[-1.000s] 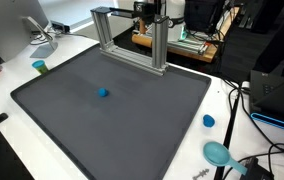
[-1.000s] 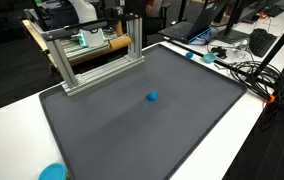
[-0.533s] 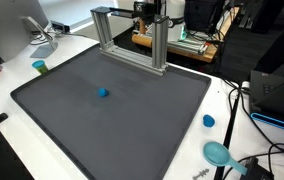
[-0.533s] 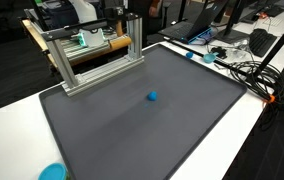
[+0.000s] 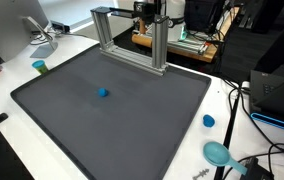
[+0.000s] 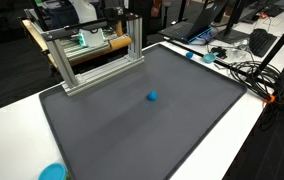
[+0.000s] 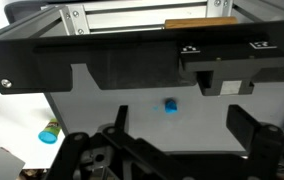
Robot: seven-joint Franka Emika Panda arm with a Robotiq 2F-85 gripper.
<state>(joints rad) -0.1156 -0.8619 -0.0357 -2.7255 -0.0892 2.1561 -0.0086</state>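
A small blue block point(image 5: 103, 92) point(image 6: 152, 97) lies alone near the middle of a dark grey mat point(image 5: 132, 125) point(image 6: 132, 135). In the wrist view the same blue block point(image 7: 169, 106) sits on the mat ahead of my gripper point(image 7: 182, 125), a little beyond the gap between the fingers. The jaws stand open and wide apart, with nothing between them; the left finger point(image 7: 117, 120) and right finger point(image 7: 247, 125) are dark shapes at the bottom. A black bar crosses the upper part of the wrist view. I cannot clearly make out the gripper in either exterior view.
An aluminium frame point(image 5: 132, 35) point(image 6: 92, 55) stands at the mat's far edge. A small green cup point(image 5: 40, 67) point(image 7: 48, 133), a second blue block point(image 5: 209, 121) and a teal scoop point(image 5: 218, 153) point(image 6: 52, 172) sit on the white table. Cables point(image 6: 242, 70) lie beside the mat.
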